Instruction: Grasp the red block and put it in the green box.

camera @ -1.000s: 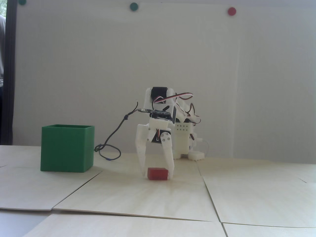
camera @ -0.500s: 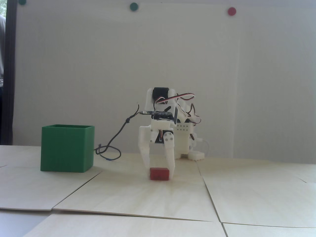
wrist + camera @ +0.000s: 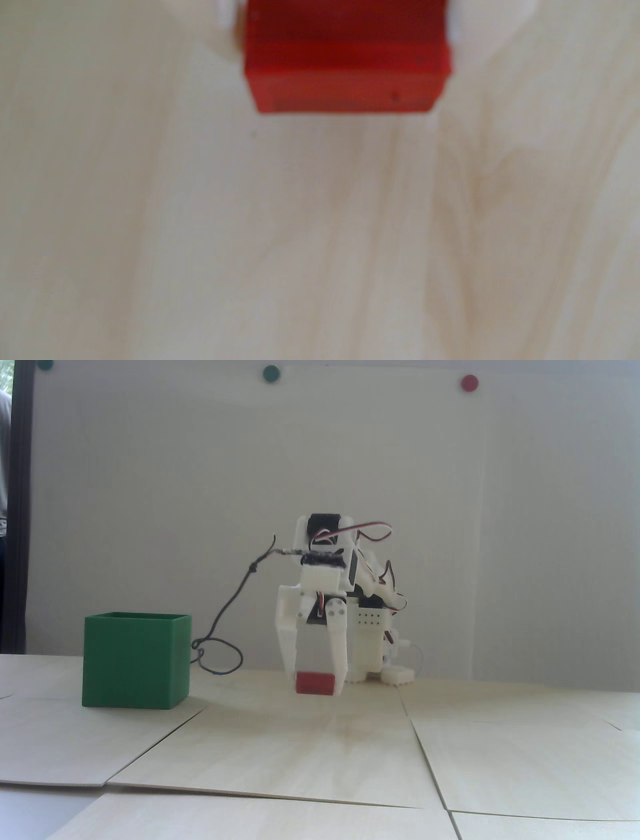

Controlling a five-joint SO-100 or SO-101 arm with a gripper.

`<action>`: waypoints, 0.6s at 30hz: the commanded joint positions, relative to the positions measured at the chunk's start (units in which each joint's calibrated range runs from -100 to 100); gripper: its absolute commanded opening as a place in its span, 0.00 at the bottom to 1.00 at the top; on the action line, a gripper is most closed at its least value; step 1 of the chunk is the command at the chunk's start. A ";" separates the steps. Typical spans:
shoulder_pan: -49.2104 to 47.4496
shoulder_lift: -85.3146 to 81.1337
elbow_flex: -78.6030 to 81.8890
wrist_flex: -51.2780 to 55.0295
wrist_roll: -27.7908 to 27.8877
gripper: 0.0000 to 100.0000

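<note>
The gripper point(image 3: 315, 682) holds the red block point(image 3: 315, 682) clear of the table; next, it must carry it left above the green box point(image 3: 136, 660).

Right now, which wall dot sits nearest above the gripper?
The middle green dot, almost over the gripper; the other green dot and the red dot sit farther aside.

Fixed view: a low camera near surface point(image 3: 310, 755) level faces the arm point(image 3: 345, 595) head-on from some way off, with the wall behind. Wrist view: a camera on the arm looks steeply down, very close and blurred. Both views share the red block point(image 3: 314, 682) point(image 3: 346, 59) and the surface point(image 3: 311, 242) beneath it.
</note>
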 commanded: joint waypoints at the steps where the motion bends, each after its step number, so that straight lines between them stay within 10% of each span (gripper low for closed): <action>1: 3.15 -29.21 8.58 -0.31 -3.20 0.02; 18: 21.16 -56.53 41.94 -18.27 -4.34 0.02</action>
